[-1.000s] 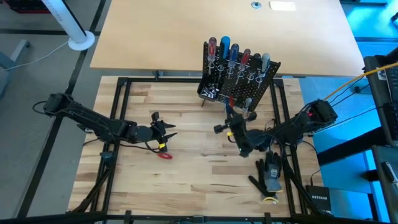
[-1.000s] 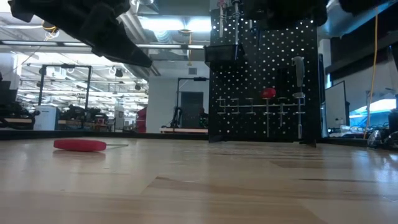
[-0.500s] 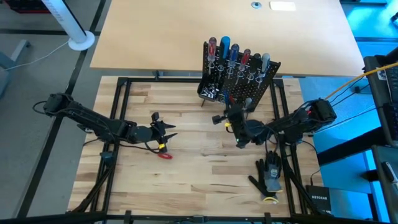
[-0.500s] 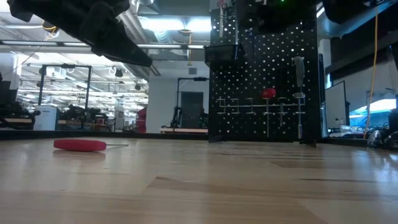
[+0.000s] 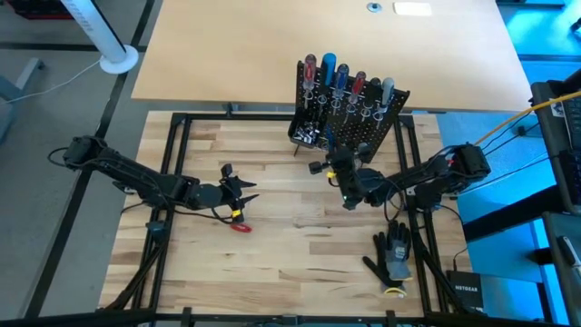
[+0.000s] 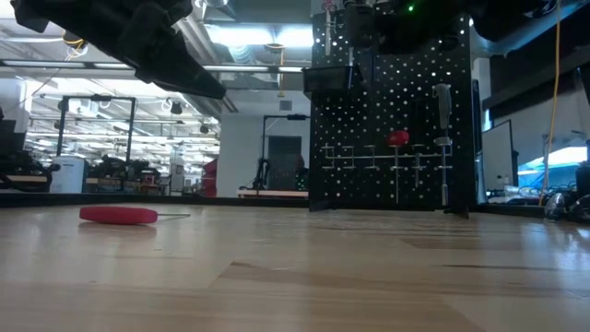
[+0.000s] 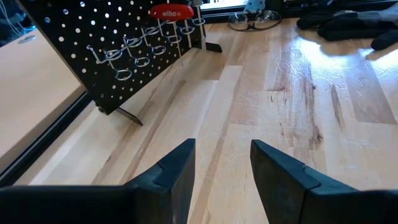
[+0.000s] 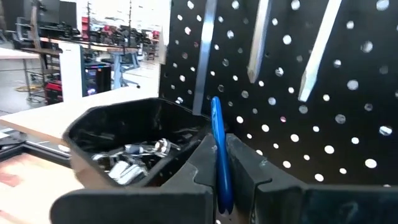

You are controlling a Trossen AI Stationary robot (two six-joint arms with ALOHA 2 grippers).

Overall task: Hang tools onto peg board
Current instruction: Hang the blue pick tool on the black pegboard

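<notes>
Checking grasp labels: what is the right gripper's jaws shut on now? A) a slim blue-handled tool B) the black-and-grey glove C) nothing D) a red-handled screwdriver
A: in the right wrist view the right gripper has its jaws closed on a slim blue-handled tool, right in front of the black perforated metal peg board.

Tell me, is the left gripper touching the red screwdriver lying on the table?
Apart. In the left wrist view the open left gripper has only bare wood between its fingers, and in the low view the red screwdriver lies alone on the table.
</notes>
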